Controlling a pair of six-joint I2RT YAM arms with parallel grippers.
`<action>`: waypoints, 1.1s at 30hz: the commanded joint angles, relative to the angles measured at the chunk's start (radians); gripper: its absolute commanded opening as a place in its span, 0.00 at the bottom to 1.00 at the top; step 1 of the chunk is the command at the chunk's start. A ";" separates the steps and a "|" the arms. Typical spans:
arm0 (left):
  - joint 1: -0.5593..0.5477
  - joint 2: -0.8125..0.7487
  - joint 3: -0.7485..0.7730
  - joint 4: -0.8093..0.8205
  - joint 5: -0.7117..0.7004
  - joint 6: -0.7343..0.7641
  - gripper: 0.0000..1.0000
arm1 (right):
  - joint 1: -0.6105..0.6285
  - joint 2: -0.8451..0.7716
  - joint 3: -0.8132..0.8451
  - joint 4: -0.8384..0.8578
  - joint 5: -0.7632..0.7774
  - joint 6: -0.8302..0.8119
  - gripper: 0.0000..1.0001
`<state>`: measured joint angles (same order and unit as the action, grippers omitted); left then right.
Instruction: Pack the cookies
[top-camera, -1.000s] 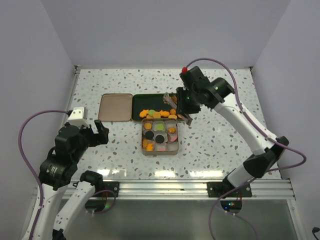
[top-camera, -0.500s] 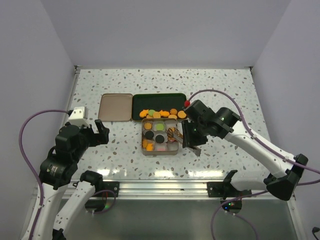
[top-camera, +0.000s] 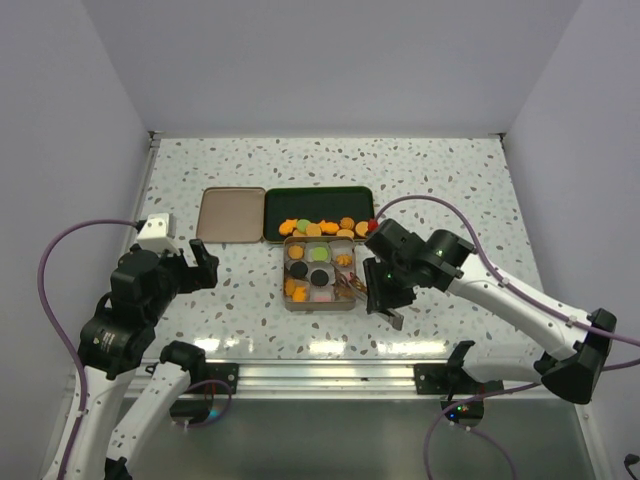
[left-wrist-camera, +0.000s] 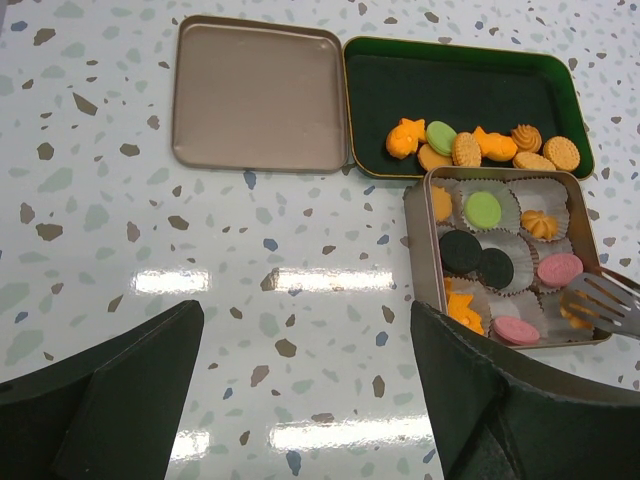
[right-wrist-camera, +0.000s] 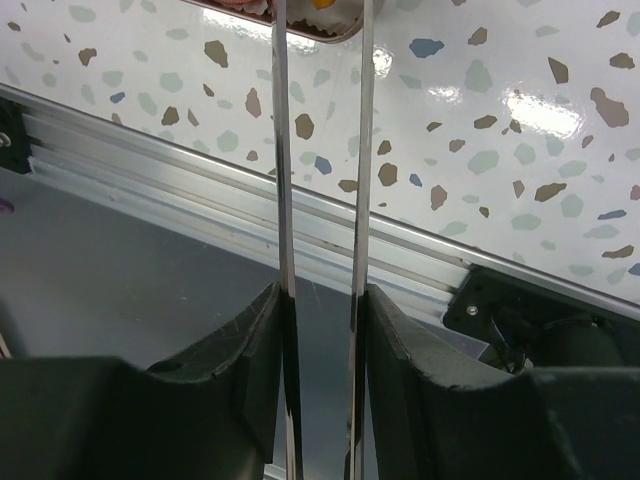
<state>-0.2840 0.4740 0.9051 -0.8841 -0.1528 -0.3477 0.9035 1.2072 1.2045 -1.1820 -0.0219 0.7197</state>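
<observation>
Loose cookies (top-camera: 318, 227), mostly orange, lie in a row in the green tray (top-camera: 300, 203); they also show in the left wrist view (left-wrist-camera: 470, 148). The tan tin (top-camera: 288, 272) in front of it holds orange, green, pink and dark cookies in white paper cups. My right gripper (top-camera: 385, 290) is shut on metal tongs (top-camera: 352, 285). The tongs' tips (left-wrist-camera: 603, 300) sit over the tin's near right cup. The right wrist view shows the tongs' blades (right-wrist-camera: 283, 150) a little apart, with an orange bit at their tips; I cannot tell if it is gripped. My left gripper (top-camera: 190, 262) is open and empty, left of the tin.
The tin's tan lid (top-camera: 231, 214) lies flat to the left of the green tray. An aluminium rail (right-wrist-camera: 200, 170) runs along the table's near edge below my right gripper (right-wrist-camera: 320, 310). White walls close in the table on three sides.
My right arm has swung from over the green tray toward the near side, bringing the tongs' tips down to the tin's near right corner. The left arm has not moved.
</observation>
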 joint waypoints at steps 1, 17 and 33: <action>-0.007 -0.005 0.006 0.033 -0.004 0.010 0.90 | 0.008 -0.031 -0.017 0.005 -0.004 0.009 0.29; -0.007 0.002 0.006 0.031 -0.008 0.009 0.90 | 0.008 -0.067 0.000 -0.048 0.034 0.004 0.48; -0.007 0.000 0.005 0.036 0.002 0.015 0.90 | -0.041 0.026 0.202 -0.081 0.267 -0.046 0.50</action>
<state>-0.2840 0.4740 0.9051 -0.8841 -0.1528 -0.3477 0.8989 1.1851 1.3361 -1.2640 0.1375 0.7063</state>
